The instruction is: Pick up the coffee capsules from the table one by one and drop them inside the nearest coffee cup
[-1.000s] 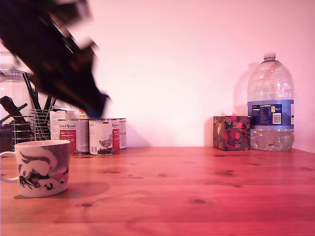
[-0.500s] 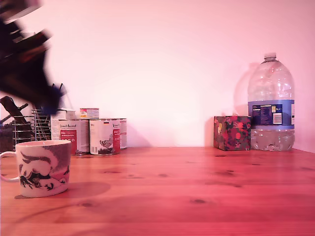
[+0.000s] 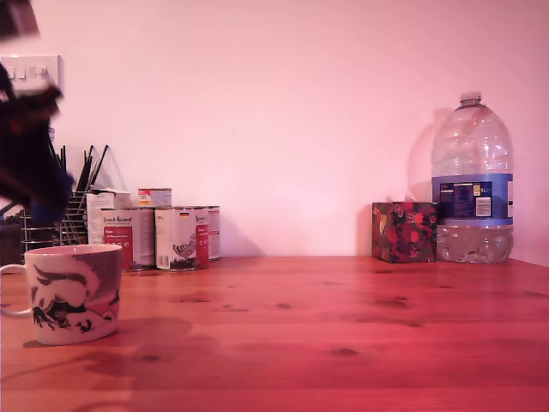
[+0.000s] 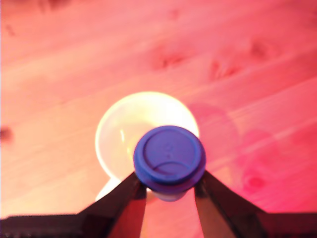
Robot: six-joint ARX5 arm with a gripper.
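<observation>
The tool (image 4: 169,191) holds one dark blue coffee capsule (image 4: 169,158) between its two dark fingers (image 4: 124,201), which press on both sides of it. In the wrist view the round flat face of the capsule points to the camera, and the capsule hangs above the open mouth of the coffee cup (image 4: 124,134), apart from it, over the side of the rim nearest the fingers. The inside of the cup looks pale; its bottom is too bright and blurred for me to tell its contents.

In the exterior view the tool (image 3: 43,206) is a dark blurred shape at the exterior view's left edge, above the white mug with the dark brushed pattern (image 3: 73,293). The capsule shows there only as a bluish smear at the tip. The mug stands upright on the reddish pine tabletop (image 3: 343,326), with its handle to the exterior view's left.

Behind the mug, near the wall, stand white tins with red labels (image 3: 154,236) and a wire holder with dark utensils (image 3: 73,202). At the exterior view's right, well apart from the mug, a small flowered box (image 3: 404,232) stands just beside a large plastic water bottle (image 3: 472,184).
</observation>
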